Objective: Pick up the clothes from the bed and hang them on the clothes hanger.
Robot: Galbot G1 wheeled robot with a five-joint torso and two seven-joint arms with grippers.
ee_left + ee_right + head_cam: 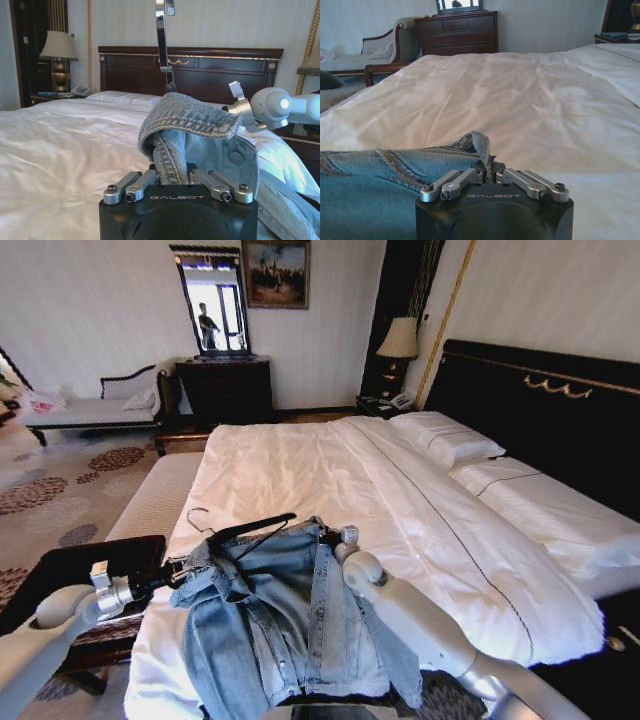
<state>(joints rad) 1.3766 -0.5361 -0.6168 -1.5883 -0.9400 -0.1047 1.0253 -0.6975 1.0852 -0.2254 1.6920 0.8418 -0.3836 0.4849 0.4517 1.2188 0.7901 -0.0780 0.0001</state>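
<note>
The light-blue denim clothes (280, 630) hang lifted over the foot of the bed (330, 470), stretched between my two grippers. My left gripper (178, 575) is shut on the collar of the clothes (195, 125), with the fabric pinched between its fingers (150, 181). My right gripper (335, 537) is shut on a shoulder edge (481, 145). The thin black clothes hanger (250, 530) lies across the top of the clothes. Its silver hook (162, 30) sticks out past the collar. From the left wrist, the right gripper (240, 107) appears just beyond the clothes.
White pillows (445, 435) and the black headboard (540, 410) are at the right. A dark bench (80, 565) stands near my left arm. A dresser (225, 390), a white chaise (90, 405) and a lamp (398, 340) line the far wall.
</note>
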